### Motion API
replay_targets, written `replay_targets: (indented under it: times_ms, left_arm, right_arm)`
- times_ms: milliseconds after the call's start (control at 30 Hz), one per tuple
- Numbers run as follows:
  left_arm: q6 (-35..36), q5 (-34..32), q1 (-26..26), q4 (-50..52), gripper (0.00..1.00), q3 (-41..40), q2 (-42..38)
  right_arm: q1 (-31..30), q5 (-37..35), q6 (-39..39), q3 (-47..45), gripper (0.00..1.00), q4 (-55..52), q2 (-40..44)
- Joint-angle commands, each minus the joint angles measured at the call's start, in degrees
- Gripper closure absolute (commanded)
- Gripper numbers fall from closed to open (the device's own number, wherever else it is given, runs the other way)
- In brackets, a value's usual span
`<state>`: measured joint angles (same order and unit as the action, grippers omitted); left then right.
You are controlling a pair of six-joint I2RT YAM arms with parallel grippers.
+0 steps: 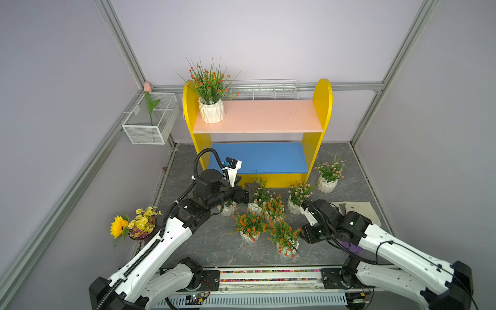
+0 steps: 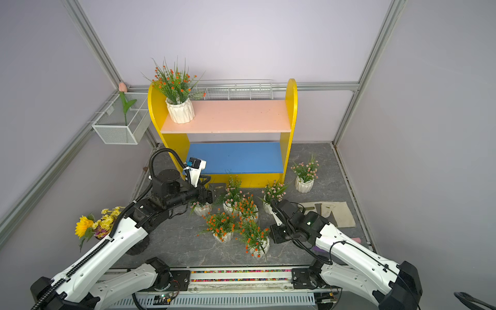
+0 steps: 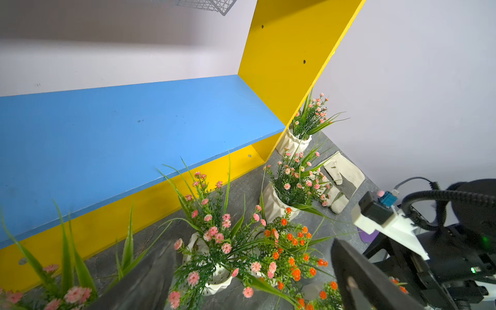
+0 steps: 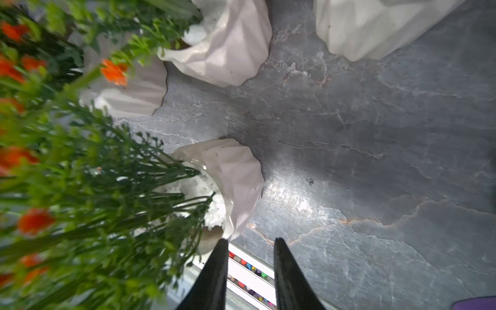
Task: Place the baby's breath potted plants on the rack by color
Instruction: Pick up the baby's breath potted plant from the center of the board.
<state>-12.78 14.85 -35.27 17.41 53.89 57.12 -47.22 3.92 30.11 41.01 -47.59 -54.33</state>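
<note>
Right wrist view, right claw [image 4: 251, 241] parted, empty, beside orange plant pot [image 4: 233, 171], left claw [image 3: 252, 247] spread wide near pink plant [image 3: 214, 236]

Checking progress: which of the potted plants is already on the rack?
The orange-flowered plant at the left end of the rack's peach-pink upper board; every other one stands on the grey tabletop.

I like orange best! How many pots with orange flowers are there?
4. One orange plant stands on the rack, upper board; three cluster on the floor before it: two in front, one behind them. Leaves might hide more.
</note>
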Motion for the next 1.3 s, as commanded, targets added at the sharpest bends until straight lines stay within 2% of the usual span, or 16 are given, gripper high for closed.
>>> replay_targets:
  times_ms: [0,300,700,800,867,1000,1267]
  left_arm:
    - [0.7,-0.1,-0.2,-0.1,0.06,1.0,-0.2]
    - [0.4,0.0,-0.2,0.0,0.06,1.0,-0.1]
    - [0.2,-0.9,-0.2,0.9,0.06,0.1,-1.6]
    - [0.2,-0.9,-0.2,0.8,0.06,-0.1,-1.7]
    - [0.1,-0.9,-0.2,0.8,0.06,-0.1,-1.7]
    - [0.1,-0.8,-0.2,0.6,0.06,-0.2,-1.8]
    - [0.6,2.2,-0.2,-1.1,0.05,0.0,-2.0]
  right_arm:
    - [-0.1,3.0,1.9,-2.1,0.68,3.7,0.2]
    - [-3.8,2.6,3.3,-2.7,0.68,6.5,-3.2]
    - [-7.3,-4.9,5.3,-0.9,0.72,5.3,-9.9]
    - [-8.2,-6.1,5.8,-0.4,0.75,5.1,-11.8]
    - [-8.3,-6.5,6.2,-0.1,0.81,5.0,-12.8]
    - [-8.3,-6.6,5.9,0.2,0.87,5.4,-12.4]
    - [-5.0,-7.6,1.5,6.2,0.88,-2.8,-6.5]
